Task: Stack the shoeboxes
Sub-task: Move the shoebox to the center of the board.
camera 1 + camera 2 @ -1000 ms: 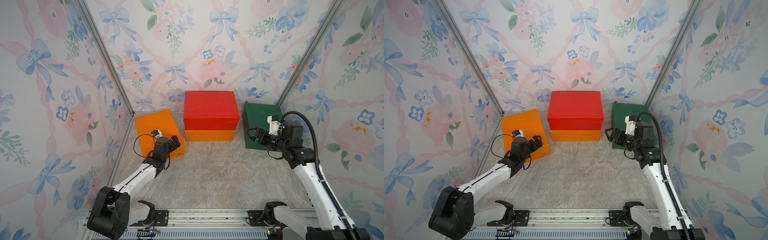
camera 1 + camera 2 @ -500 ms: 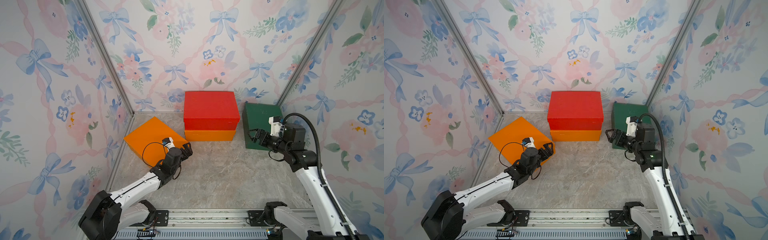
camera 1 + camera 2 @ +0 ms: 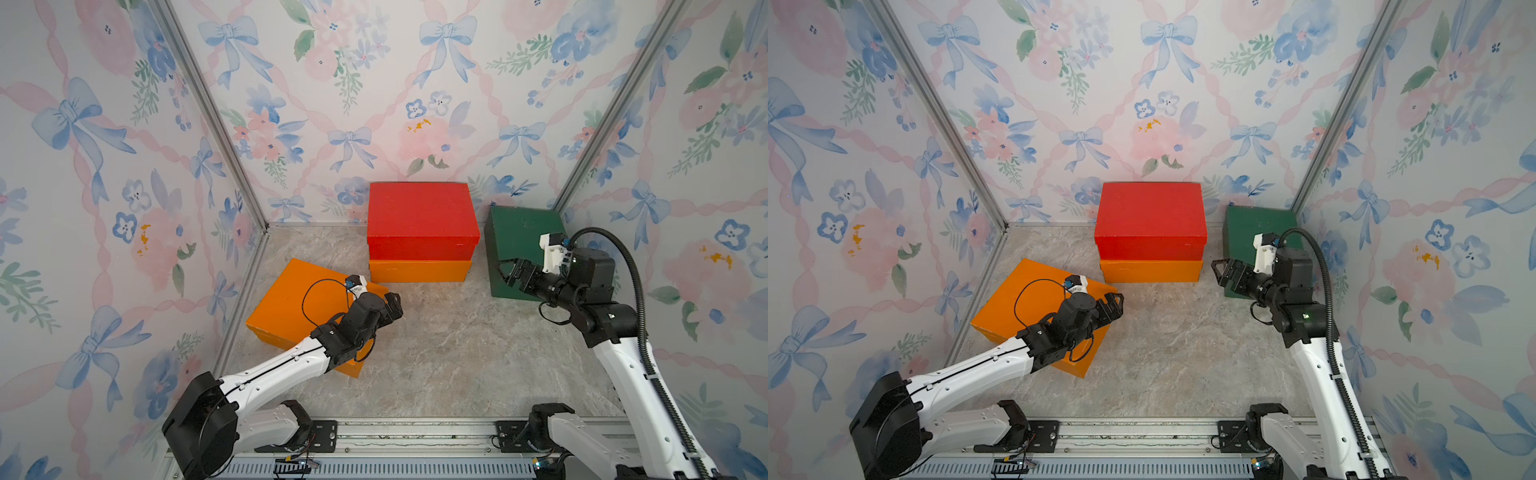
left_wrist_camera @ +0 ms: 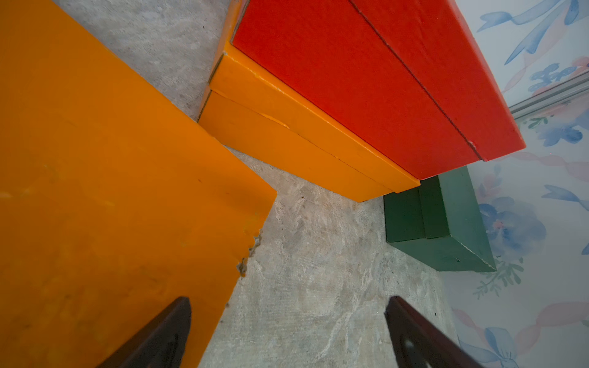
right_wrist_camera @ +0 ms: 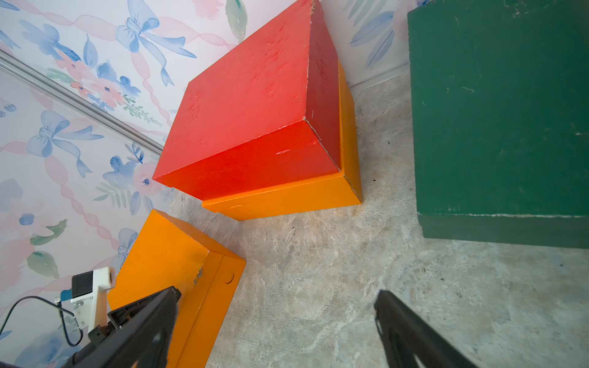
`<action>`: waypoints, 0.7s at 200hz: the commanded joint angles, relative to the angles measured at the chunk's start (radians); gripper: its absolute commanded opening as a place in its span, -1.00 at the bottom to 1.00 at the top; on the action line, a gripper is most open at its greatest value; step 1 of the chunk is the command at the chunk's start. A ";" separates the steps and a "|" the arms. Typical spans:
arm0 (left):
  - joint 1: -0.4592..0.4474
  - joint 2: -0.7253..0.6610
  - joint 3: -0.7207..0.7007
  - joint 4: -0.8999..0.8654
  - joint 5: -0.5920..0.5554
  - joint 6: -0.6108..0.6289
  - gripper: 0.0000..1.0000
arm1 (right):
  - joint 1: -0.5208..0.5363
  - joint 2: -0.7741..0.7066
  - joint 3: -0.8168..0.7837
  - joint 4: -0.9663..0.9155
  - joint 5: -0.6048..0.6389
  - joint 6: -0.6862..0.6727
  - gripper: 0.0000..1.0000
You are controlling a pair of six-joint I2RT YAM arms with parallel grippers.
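Observation:
At the back centre a red shoebox sits on an orange shoebox. A second orange shoebox lies alone at the left, turned diagonally. The dark green shoebox stands at the back right. My left gripper is open above the loose orange box's right corner, holding nothing. Just in front of the green box's left side, my right gripper is open and empty.
Flowered walls close in the left, back and right, with metal corner posts. The floor is grey marble. A metal rail carrying both arm bases runs along the front edge.
The loose orange shoebox has swung from beside the left wall to a diagonal and slid toward the front. My left arm moved right and forward with it. The right gripper shifted slightly.

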 commanded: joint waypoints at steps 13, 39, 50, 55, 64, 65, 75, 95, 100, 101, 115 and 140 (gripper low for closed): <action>0.103 -0.066 0.038 -0.119 0.034 0.090 0.96 | 0.010 -0.014 -0.009 -0.015 -0.008 0.003 0.94; 0.206 -0.106 0.008 -0.119 0.078 0.149 0.96 | 0.012 -0.017 -0.010 -0.019 -0.005 0.000 0.94; 0.221 -0.105 -0.003 -0.118 0.088 0.166 0.96 | 0.013 -0.017 -0.013 -0.014 -0.004 0.002 0.94; 0.222 -0.102 -0.010 -0.117 0.085 0.169 0.96 | 0.014 -0.015 -0.013 -0.013 -0.005 0.003 0.94; 0.222 -0.096 -0.024 -0.114 0.087 0.169 0.96 | 0.018 -0.014 -0.015 -0.010 -0.005 0.006 0.94; 0.221 -0.095 -0.024 -0.115 0.088 0.170 0.96 | 0.019 -0.014 -0.015 -0.010 -0.004 0.006 0.94; 0.221 -0.089 -0.032 -0.109 0.094 0.169 0.96 | 0.024 -0.012 -0.015 -0.006 -0.002 0.008 0.94; 0.217 -0.101 -0.089 -0.077 0.108 0.170 0.96 | 0.037 -0.009 -0.014 -0.005 0.008 0.009 0.94; 0.215 -0.111 -0.101 -0.067 0.111 0.168 0.96 | 0.040 -0.009 -0.015 -0.003 0.011 0.009 0.94; 0.214 -0.113 -0.103 -0.065 0.112 0.166 0.96 | 0.040 -0.008 -0.014 -0.003 0.012 0.009 0.94; 0.197 -0.136 -0.132 -0.039 0.116 0.157 0.96 | 0.048 -0.009 -0.017 -0.001 0.019 0.009 0.94; 0.152 -0.143 -0.168 -0.016 0.110 0.130 0.96 | 0.065 -0.002 -0.019 0.013 0.026 0.021 0.94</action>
